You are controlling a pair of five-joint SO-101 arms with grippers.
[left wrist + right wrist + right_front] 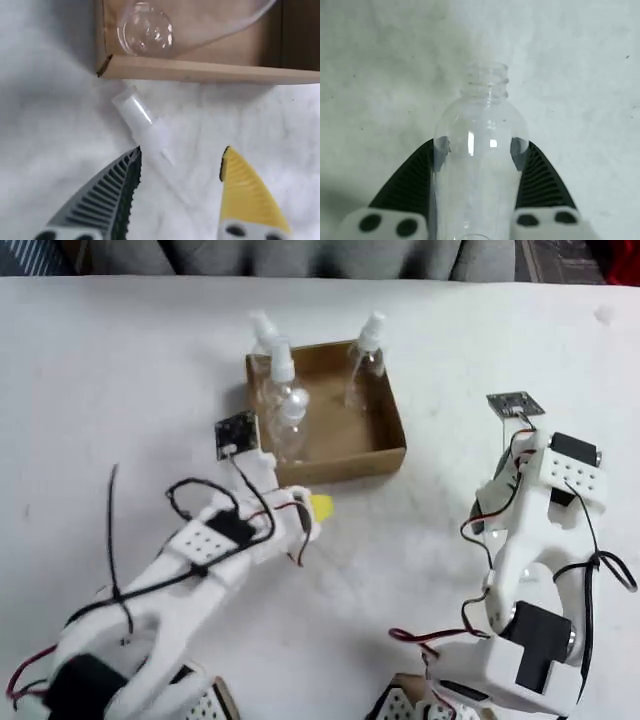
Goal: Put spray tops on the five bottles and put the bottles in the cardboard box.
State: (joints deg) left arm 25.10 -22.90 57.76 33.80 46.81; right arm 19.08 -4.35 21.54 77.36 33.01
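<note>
Four capped bottles [285, 390] sitting in cardboard box [385, 455], upper centre. Right gripper [479, 147] clamping fifth bottle [480, 120], neck bare. Left gripper [180, 160] gaping wide at loose spray top [137, 112]. Capping, boxing remaining.

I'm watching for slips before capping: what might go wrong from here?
1. The spray top lies flat beside the cardboard box wall; the open left claw might bump the wall or grab it askew.
2. The right claw grips the smooth uncapped bottle by its body; it might twist during capping.
</note>
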